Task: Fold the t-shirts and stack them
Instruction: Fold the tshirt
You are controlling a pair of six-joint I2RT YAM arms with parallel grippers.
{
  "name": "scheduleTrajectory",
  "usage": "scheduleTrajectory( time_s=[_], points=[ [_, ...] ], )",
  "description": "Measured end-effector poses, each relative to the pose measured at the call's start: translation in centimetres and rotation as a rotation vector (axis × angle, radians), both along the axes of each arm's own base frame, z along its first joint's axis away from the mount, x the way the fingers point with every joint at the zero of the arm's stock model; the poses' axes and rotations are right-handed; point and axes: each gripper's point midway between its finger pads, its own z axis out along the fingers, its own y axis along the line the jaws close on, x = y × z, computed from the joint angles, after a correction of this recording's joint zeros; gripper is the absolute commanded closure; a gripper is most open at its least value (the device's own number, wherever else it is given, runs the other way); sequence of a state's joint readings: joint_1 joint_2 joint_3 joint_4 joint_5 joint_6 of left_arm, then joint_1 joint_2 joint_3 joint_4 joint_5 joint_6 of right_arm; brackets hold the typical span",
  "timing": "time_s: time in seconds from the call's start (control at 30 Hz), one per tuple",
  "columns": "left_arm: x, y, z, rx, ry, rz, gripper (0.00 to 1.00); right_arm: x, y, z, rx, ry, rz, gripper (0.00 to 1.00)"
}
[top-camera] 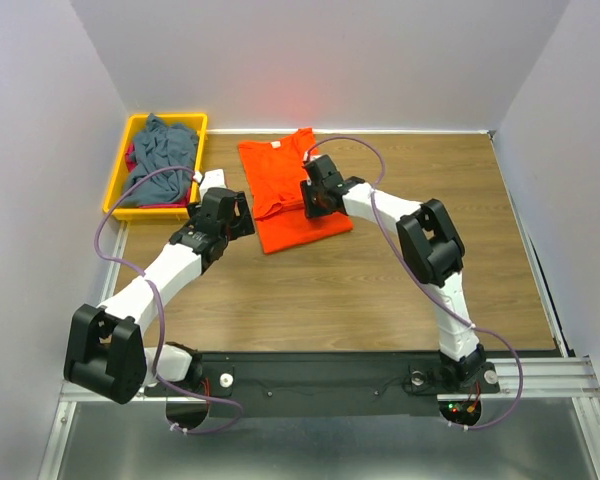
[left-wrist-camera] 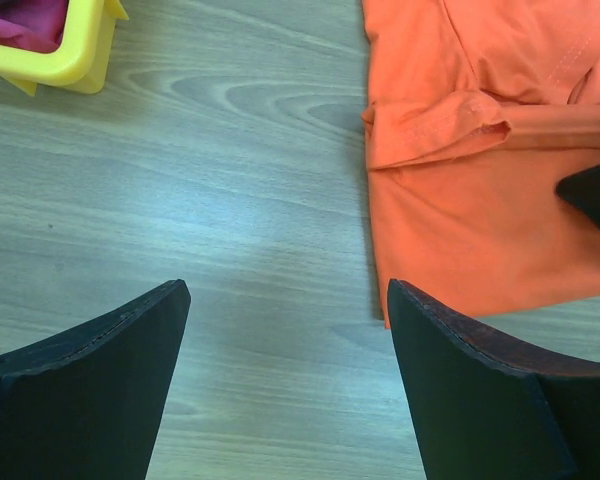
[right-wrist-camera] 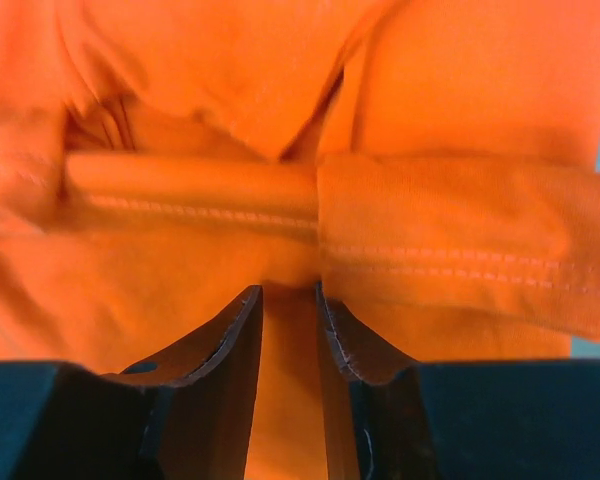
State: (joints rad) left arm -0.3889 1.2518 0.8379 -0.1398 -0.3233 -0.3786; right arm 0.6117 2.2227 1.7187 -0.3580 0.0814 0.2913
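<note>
The orange t-shirt [top-camera: 285, 195] lies partly folded on the wooden table, its sleeves turned inward; it also shows in the left wrist view [left-wrist-camera: 480, 150] and fills the right wrist view [right-wrist-camera: 280, 120]. My right gripper [top-camera: 315, 196] sits low on the shirt's middle, its jaws nearly closed on a ridge of orange cloth [right-wrist-camera: 288, 290]. My left gripper [top-camera: 235, 208] is open and empty over bare wood [left-wrist-camera: 285, 290], just left of the shirt's near left corner. The grey-blue t-shirt [top-camera: 162, 155] lies crumpled in the bin, with red cloth [top-camera: 130, 158] under it.
The yellow bin [top-camera: 115, 196] stands at the far left of the table; its corner shows in the left wrist view [left-wrist-camera: 75, 60] with magenta cloth [left-wrist-camera: 20, 20] inside. White walls enclose the table on three sides.
</note>
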Motion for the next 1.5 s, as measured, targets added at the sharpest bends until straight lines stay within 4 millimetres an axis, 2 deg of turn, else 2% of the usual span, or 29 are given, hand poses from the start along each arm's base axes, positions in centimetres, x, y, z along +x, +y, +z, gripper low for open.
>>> scheduleTrajectory(
  time_s=[0.17, 0.33, 0.6, 0.73, 0.87, 1.0, 1.13, 1.2, 1.5],
  points=[
    [0.1, 0.0, 0.1, 0.001, -0.006, -0.003, 0.11, 2.0, 0.4, 1.2, -0.008, -0.058, -0.027, 0.67],
    [0.1, 0.0, -0.1, 0.003, -0.007, -0.005, 0.11, 4.9, 1.0, 2.5, -0.012, -0.139, -0.05, 0.67],
    [0.1, 0.0, -0.2, 0.002, -0.011, -0.006, 0.11, 7.9, 0.8, 1.1, -0.042, -0.176, -0.075, 0.66],
    [0.0, 0.0, -0.5, 0.004, -0.006, -0.01, 0.11, 8.5, 0.7, 1.9, -0.049, -0.204, -0.072, 0.63],
    [0.1, -0.2, -0.7, 0.002, -0.004, -0.019, 0.11, 7.8, 0.0, 3.1, -0.052, -0.206, -0.062, 0.61],
    [0.1, -0.4, -1.3, 0.004, 0.016, -0.031, 0.11, 6.6, -0.4, 5.5, -0.029, -0.217, -0.045, 0.62],
    [0.1, -0.5, -1.4, 0.004, 0.019, -0.033, 0.11, 5.4, -0.5, 7.4, 0.0, -0.223, -0.026, 0.71],
    [0.1, -0.5, -1.4, 0.005, 0.019, -0.033, 0.11, 4.9, -0.6, 7.1, 0.006, -0.209, -0.017, 0.77],
    [0.1, -0.5, -1.4, 0.009, 0.018, -0.036, 0.11, 3.5, 0.1, 3.4, 0.025, -0.112, 0.013, 0.8]
  ],
)
